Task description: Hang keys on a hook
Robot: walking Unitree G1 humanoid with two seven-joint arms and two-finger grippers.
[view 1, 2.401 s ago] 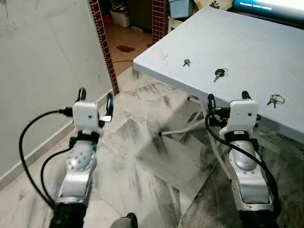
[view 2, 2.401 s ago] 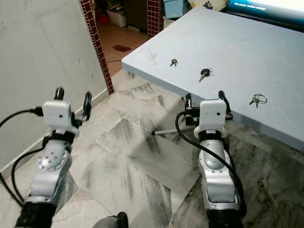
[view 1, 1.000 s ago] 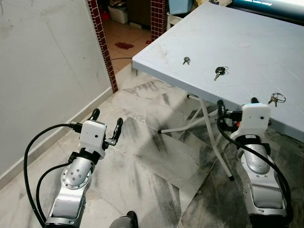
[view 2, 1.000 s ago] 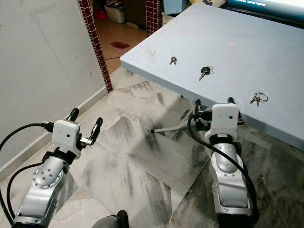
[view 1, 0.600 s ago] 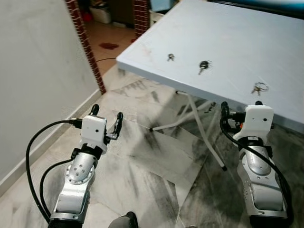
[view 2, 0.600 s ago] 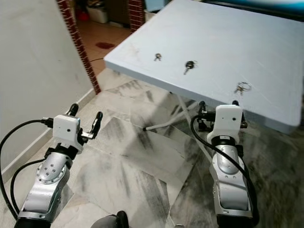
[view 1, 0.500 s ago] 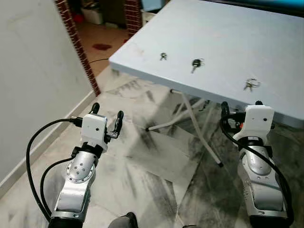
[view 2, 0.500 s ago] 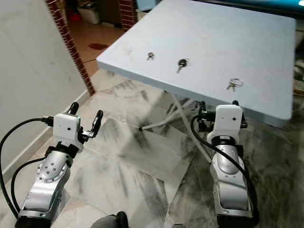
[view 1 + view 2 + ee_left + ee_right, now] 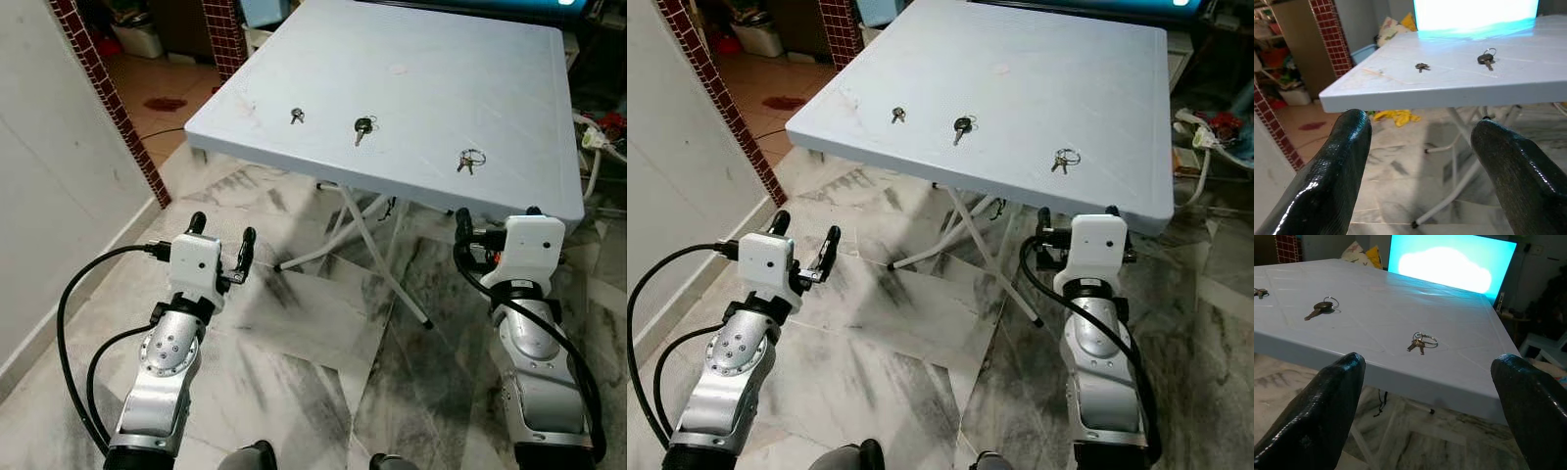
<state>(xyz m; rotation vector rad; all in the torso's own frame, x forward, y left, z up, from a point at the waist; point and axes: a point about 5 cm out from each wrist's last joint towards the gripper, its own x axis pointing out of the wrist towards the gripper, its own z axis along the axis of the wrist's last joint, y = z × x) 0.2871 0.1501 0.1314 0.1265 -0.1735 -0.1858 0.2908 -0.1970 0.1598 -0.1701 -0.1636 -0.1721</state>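
Nearest the camera, both silver arms reach forward over the grey marbled floor (image 9: 313,382), short of the table. The left gripper (image 9: 220,233) hangs over the floor well off the table's near-left corner, fingers spread wide with nothing between them. The right gripper (image 9: 1074,215) sits just above and in front of the table's near edge, toward its right end, fingers also parted and holding nothing.

Now the pale blue folding table (image 9: 460,88) itself: three sets of keys lie in a row on its top, not far back from the near edge. The key ring with two small keys (image 9: 469,160) is the rightmost, just beyond the right gripper, clear between its fingers in the right wrist view (image 9: 1421,342). The black-headed key (image 9: 362,126) lies in the middle, and the small key (image 9: 297,116) lies leftmost, near the table's left edge.

Past the table's far edge glows a bright cyan screen (image 9: 1449,264). Off the table's left side stands a white wall (image 9: 59,215) ending in a red tiled pillar (image 9: 113,98).
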